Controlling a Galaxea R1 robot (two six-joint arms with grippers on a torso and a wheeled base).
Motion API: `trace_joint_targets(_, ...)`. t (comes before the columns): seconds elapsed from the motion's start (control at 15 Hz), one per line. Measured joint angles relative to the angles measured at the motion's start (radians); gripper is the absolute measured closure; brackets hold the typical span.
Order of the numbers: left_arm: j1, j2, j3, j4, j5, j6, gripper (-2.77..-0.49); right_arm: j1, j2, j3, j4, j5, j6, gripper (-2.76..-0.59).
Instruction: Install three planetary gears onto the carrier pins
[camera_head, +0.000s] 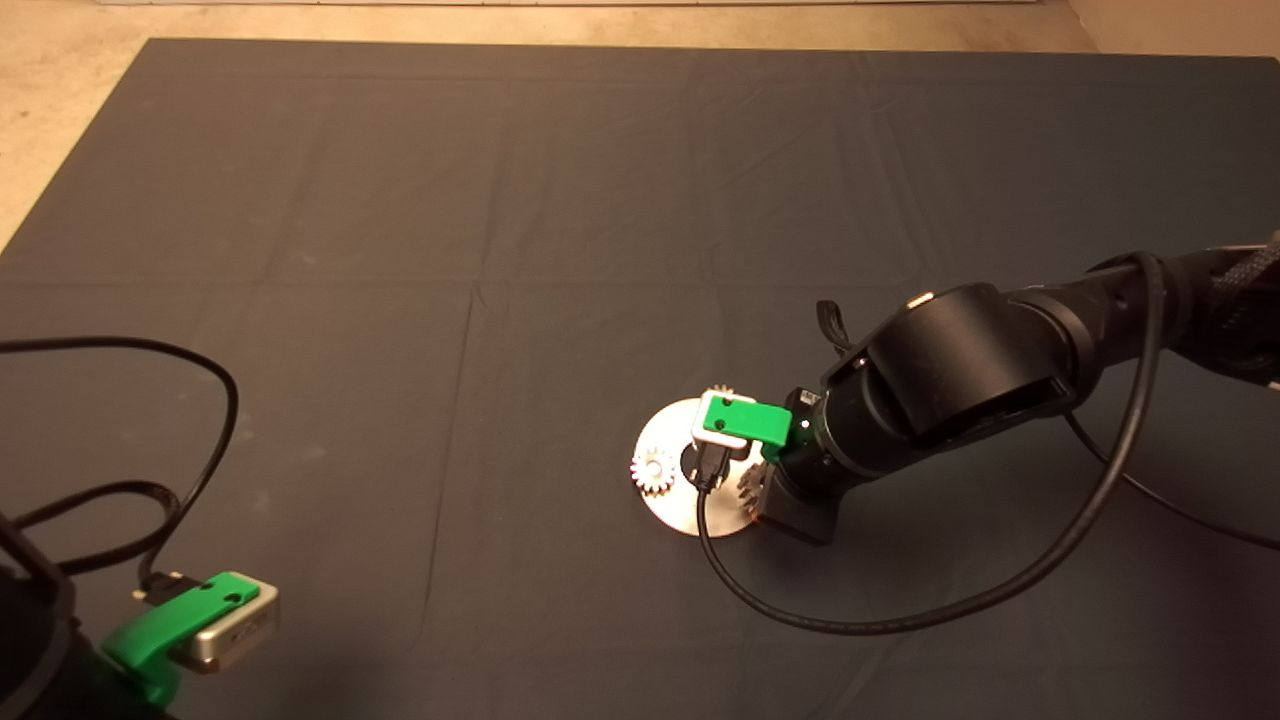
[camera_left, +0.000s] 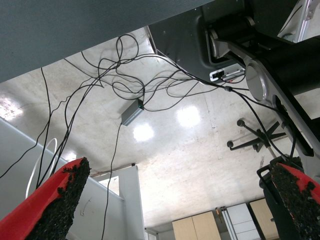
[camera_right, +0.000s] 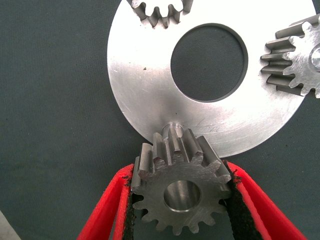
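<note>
No readable labels or writing anywhere. Right gripper is clamped on a gear: silvery-grey spur gear, centre bore empty, pinched between both black pads. It is held above the disc rim, tilted, just beside the bare pin, not on it. Disc is flat, shiny, scratched metal with a large central hole. Two other gears already sit on the disc: one on its left side in the head view, one at its far edge, mostly hidden by the gripper. Dark creased mat, beige floor beyond. Left gripper is parked lower left, fingers spread wide, nothing between them; its camera sees floor and loose cables.
</note>
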Motion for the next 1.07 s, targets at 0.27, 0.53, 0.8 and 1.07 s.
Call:
trace_joint_targets(0.27,0.000,0.000,0.000,0.000,0.000,0.000,-2.62,0.000,0.000,0.000,0.000,0.000,-0.001,-1.06)
trace_joint_targets(0.53,0.000,0.000,0.000,0.000,0.000,0.000,-2.62,-0.009,0.001,-0.011,-0.003,0.000,-0.003,-1.06)
trace_joint_targets(0.8,0.000,0.000,0.000,0.000,0.000,0.000,-2.62,-0.014,0.001,-0.018,-0.003,0.000,-0.003,-1.06)
trace_joint_targets(1.07,0.000,0.000,0.000,0.000,0.000,0.000,-2.62,-0.016,0.004,-0.023,-0.003,0.001,-0.003,-1.06)
